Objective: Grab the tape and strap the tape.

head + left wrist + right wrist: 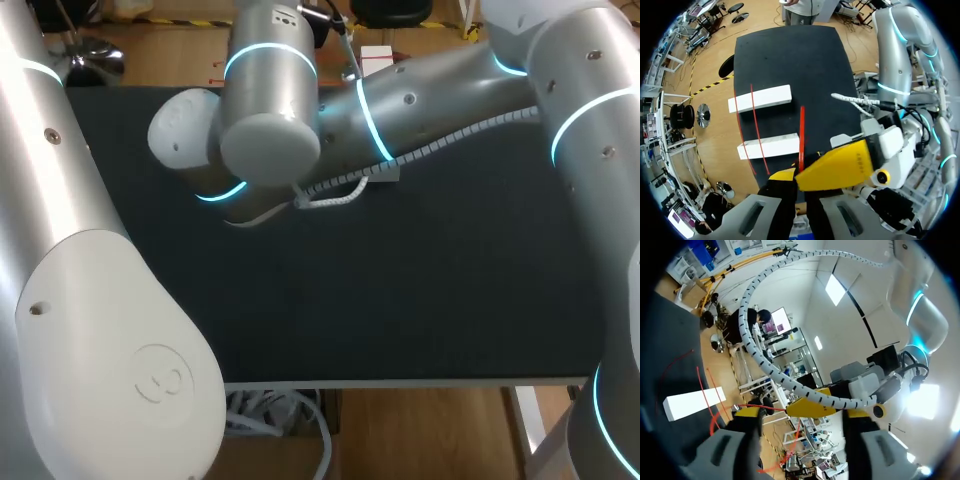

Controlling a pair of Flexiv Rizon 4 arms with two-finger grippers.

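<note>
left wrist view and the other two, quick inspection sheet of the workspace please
surface: black table top, flat.
job's things: red tape lies across the far white block and the near white block; one end runs to the grippers.
clutter: nothing seen.
grippers: left gripper and right gripper meet at the tape's end; grip cannot be told.
cables: white coiled cable hangs off the right arm above the table.
surroundings: nothing seen reaching over the table.

The worktop (790, 55) is black. The near block (769, 146) and the far block (760, 98), at 11 o'clock from the left claw (797, 176), are white. The tape (801, 131) is red. The left arm (70, 230) and the right arm (430, 95) are silver-grey with glowing cyan rings. The claw is black with yellow tips.
</note>
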